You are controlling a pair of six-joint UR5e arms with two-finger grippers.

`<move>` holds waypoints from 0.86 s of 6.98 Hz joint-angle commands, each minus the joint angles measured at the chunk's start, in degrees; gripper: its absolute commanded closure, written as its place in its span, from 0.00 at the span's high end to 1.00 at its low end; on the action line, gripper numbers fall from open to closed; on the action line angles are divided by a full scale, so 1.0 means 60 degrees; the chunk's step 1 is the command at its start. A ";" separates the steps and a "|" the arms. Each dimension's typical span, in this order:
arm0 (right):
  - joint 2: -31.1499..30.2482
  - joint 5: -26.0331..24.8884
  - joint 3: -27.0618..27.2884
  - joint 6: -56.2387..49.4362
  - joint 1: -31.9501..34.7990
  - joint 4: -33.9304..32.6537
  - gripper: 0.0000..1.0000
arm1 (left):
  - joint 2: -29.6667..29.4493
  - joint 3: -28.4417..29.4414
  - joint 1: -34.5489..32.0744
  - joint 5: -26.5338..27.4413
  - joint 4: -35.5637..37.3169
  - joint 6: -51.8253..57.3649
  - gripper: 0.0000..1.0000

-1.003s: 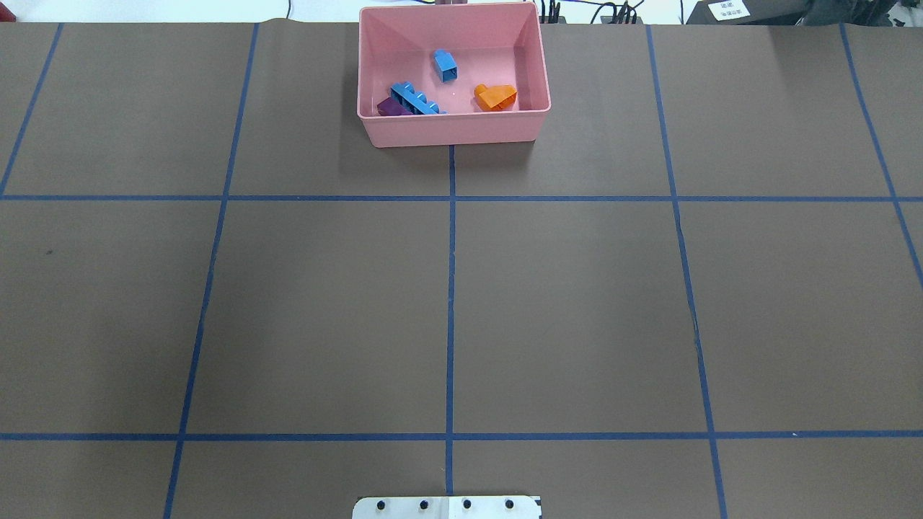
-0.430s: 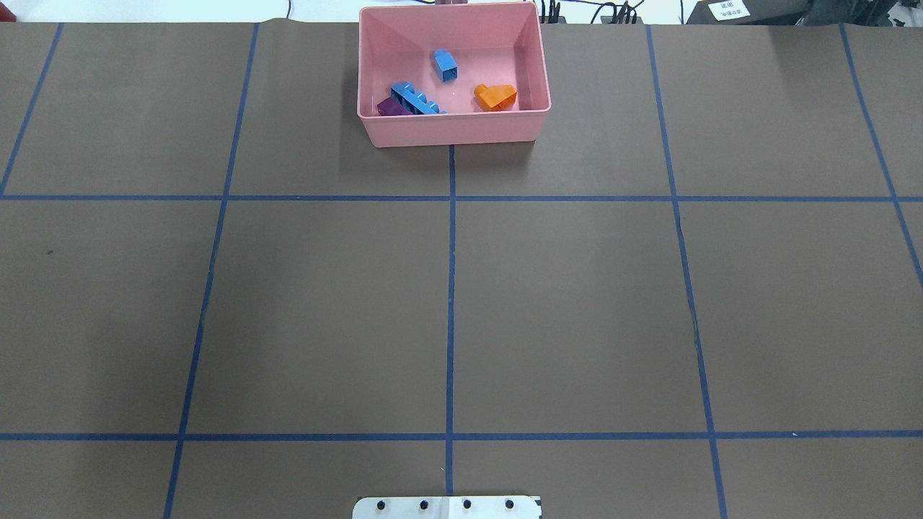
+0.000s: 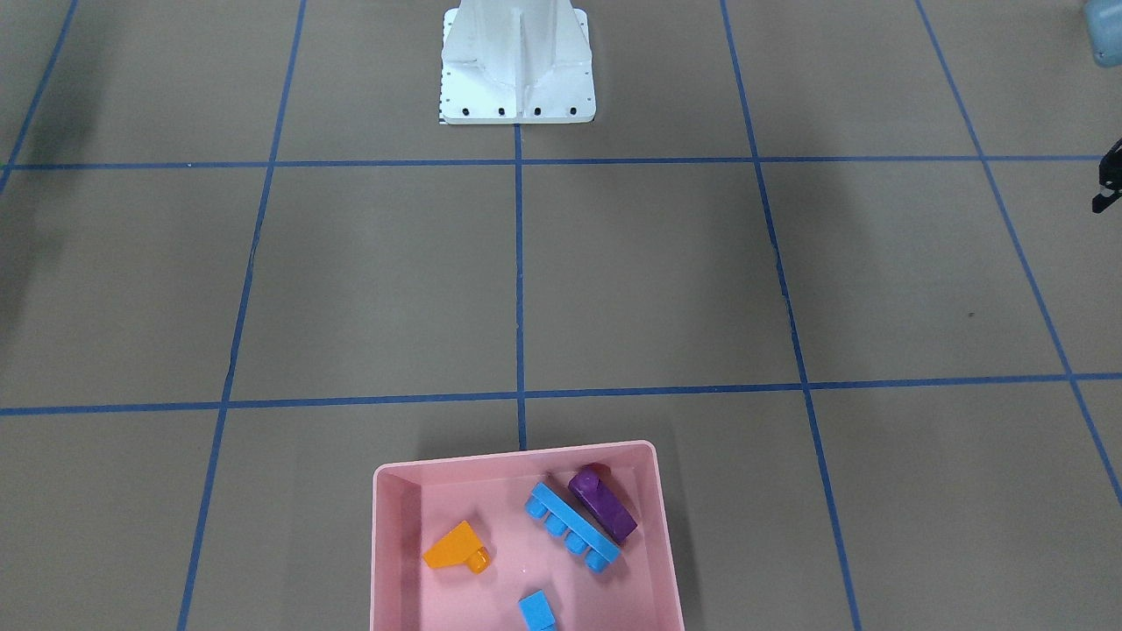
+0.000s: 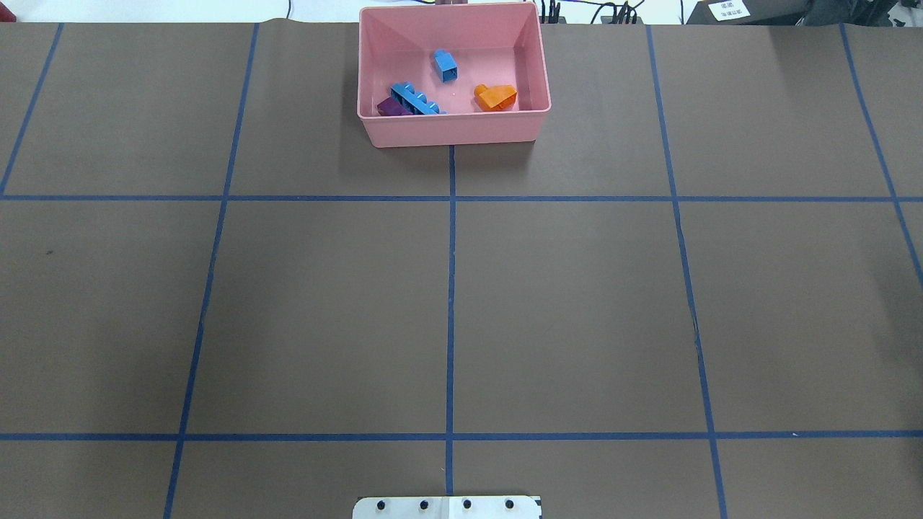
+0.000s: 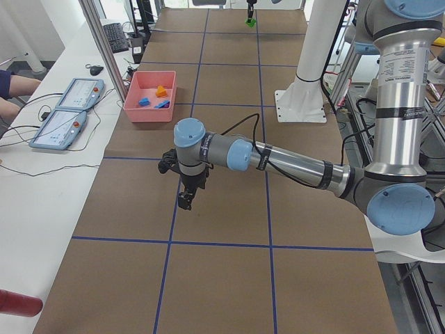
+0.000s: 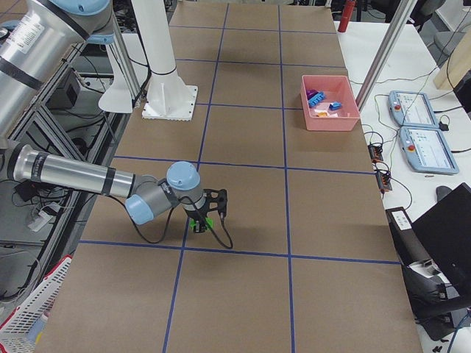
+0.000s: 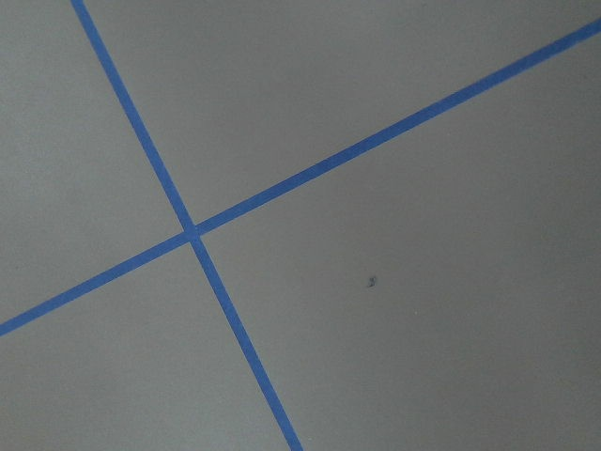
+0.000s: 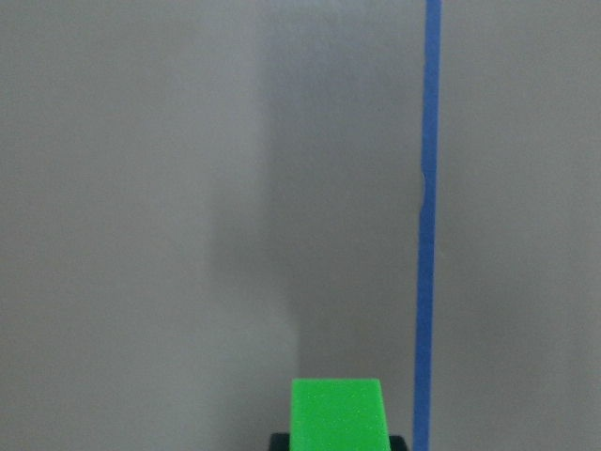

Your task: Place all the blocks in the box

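The pink box (image 4: 454, 131) (image 3: 515, 457) sits at the table's far middle edge. Inside it lie an orange sloped block (image 4: 496, 97), a purple block (image 4: 391, 107), a long blue block (image 4: 414, 99) and a small blue block (image 4: 445, 65). A green block (image 8: 336, 413) (image 6: 197, 223) hangs just above the table at my right end, with my right gripper (image 6: 202, 217) shut on it. My left gripper (image 5: 184, 200) hovers over bare table at the left end; only a black tip (image 3: 1106, 188) shows at the front view's edge. It is empty, but I cannot tell whether it is open or shut.
The white metal base (image 3: 517, 79) (image 4: 447, 507) stands at the near middle edge. Blue tape lines grid the brown table. Beyond the far edge are two control pendants (image 5: 69, 111) and a person's arm (image 5: 14, 83).
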 commanded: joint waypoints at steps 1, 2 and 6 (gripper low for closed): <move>0.2325 0.0171 0.0442 0.0000 0.0549 -0.3044 0.00 | 0.0311 0.0011 -0.0832 -0.0253 0.0000 -0.0047 1.00; 0.3671 0.0187 0.0442 0.0000 0.0682 -0.4537 0.00 | 0.0327 0.0026 -0.1024 -0.0254 0.0000 -0.0047 1.00; 0.9442 -0.0017 -0.0023 0.0029 0.0496 -1.0488 0.00 | 0.0560 0.0011 -0.1393 -0.0573 -0.0421 -0.0820 1.00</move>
